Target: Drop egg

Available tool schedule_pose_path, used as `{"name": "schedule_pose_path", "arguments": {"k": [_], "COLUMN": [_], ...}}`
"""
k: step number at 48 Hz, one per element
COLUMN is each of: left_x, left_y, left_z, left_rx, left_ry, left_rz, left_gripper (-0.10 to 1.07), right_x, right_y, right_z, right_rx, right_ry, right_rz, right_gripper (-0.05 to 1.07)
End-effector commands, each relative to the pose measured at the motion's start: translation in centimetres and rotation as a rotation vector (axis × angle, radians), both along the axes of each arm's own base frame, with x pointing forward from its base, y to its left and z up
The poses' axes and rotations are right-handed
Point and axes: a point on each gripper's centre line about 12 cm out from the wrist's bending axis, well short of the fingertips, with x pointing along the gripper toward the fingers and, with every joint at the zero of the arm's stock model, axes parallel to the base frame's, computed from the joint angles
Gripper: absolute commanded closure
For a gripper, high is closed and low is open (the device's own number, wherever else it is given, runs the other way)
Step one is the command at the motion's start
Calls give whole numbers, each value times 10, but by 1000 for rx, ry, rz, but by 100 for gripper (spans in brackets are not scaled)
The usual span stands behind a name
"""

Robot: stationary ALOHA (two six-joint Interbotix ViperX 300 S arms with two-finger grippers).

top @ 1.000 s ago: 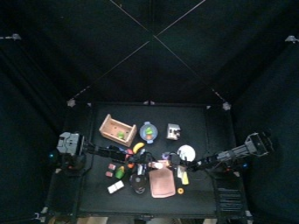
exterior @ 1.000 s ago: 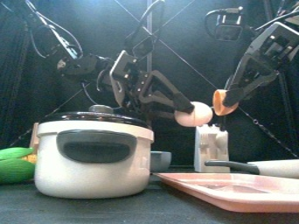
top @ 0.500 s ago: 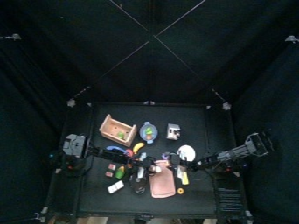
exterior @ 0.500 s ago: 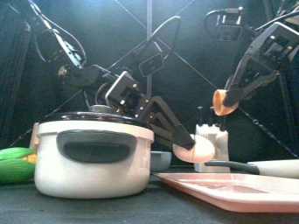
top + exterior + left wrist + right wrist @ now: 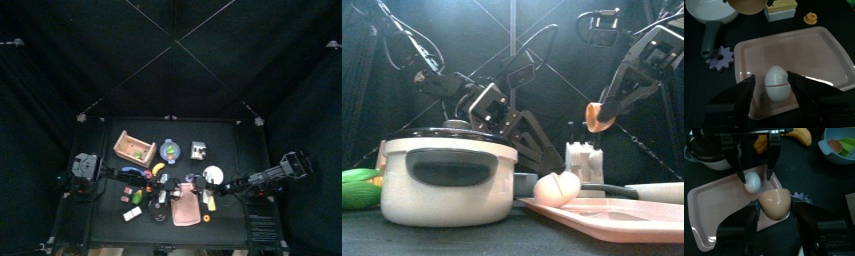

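A white egg [image 5: 777,84] sits between the jaws of my left gripper [image 5: 778,89], low over the far end of the pink tray [image 5: 817,50]. In the front view the egg [image 5: 556,187] is level with the tray's rim [image 5: 616,212], under the left gripper [image 5: 543,165]. The right wrist view also shows the egg [image 5: 752,182] over the tray [image 5: 721,203]. My right gripper [image 5: 774,210] holds a brown half eggshell high above the tray, where it also shows in the front view [image 5: 596,116].
A white rice cooker [image 5: 449,180] stands at the front left with a green corn cob [image 5: 358,188] beside it. A white pan [image 5: 711,12], a purple gear [image 5: 719,56] and a yellow block [image 5: 783,9] lie beyond the tray. A blue bowl [image 5: 841,150] and a banana [image 5: 804,135] lie further back.
My left gripper has come down with the white egg from mid-air to the level of the tray's rim. The right gripper with the brown half eggshell has stayed in place.
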Motion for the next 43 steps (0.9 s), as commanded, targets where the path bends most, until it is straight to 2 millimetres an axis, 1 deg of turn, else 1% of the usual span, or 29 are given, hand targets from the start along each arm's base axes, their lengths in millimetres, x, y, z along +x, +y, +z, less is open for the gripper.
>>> {"name": "schedule_pose_path", "arguments": {"k": [1, 8, 19, 43], "left_x": [6, 7, 3, 2], "left_y": [0, 1, 3, 4], "left_z": [19, 26, 44, 47], "left_rx": [-2, -5, -25, -32], "left_ry": [-51, -67, -104, -110], "left_rz": [0, 3, 22, 32], "left_gripper": [7, 6, 6, 6], "right_x": [3, 3, 3, 3], "right_y": [1, 0, 0, 0], "right_z": [11, 9, 9, 9], "right_rx": [6, 9, 6, 6], "right_ry": [-34, -29, -29, -29], "right_rz": [2, 0, 1, 1], "right_gripper": [40, 39, 39, 40]}}
